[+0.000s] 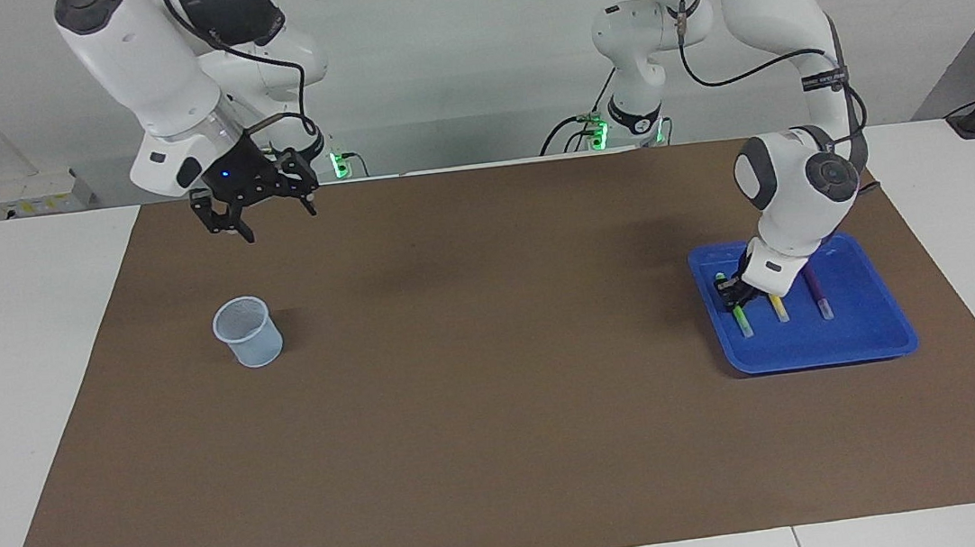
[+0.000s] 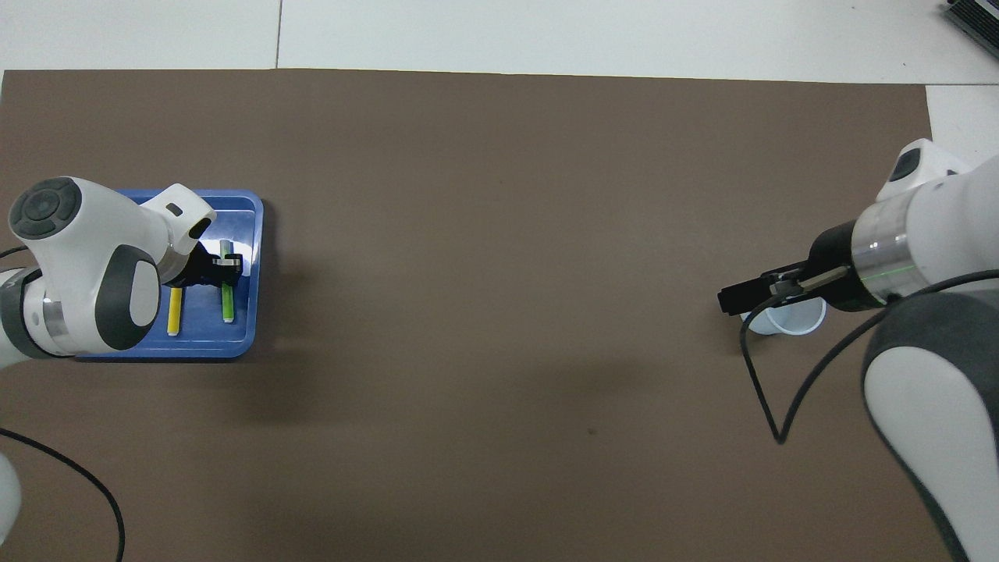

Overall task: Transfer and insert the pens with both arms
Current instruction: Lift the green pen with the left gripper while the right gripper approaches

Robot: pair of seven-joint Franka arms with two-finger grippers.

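Brown paper covers most of the white desk [image 1: 27, 376], so the few things on it stand out plainly. At the left arm's end sits a blue tray [image 1: 866, 342], its raised rim keeping the pens from rolling off. They lie side by side in it: the green pen [image 1: 742, 320] toward the middle of the desk, the yellow pen [image 1: 779, 308] next, the purple pen [image 1: 816, 291] toward the desk's end.

Down in the tray, the left tool [image 1: 732, 291] has its fingers drawn together across the green pen's barrel, gripping it near the middle; the pen lies flat, not yet lifted. Taking the pen nearest the middle probably leaves the other two undisturbed.

At the right arm's end a pale translucent cup [image 1: 248, 332] stands upright with its mouth open, evidently the place where the pens go. The right tool [image 1: 264, 214] hangs in the air with fingers spread wide and nothing between them, over the brown paper close to the cup, likely readying to receive the pen partway.
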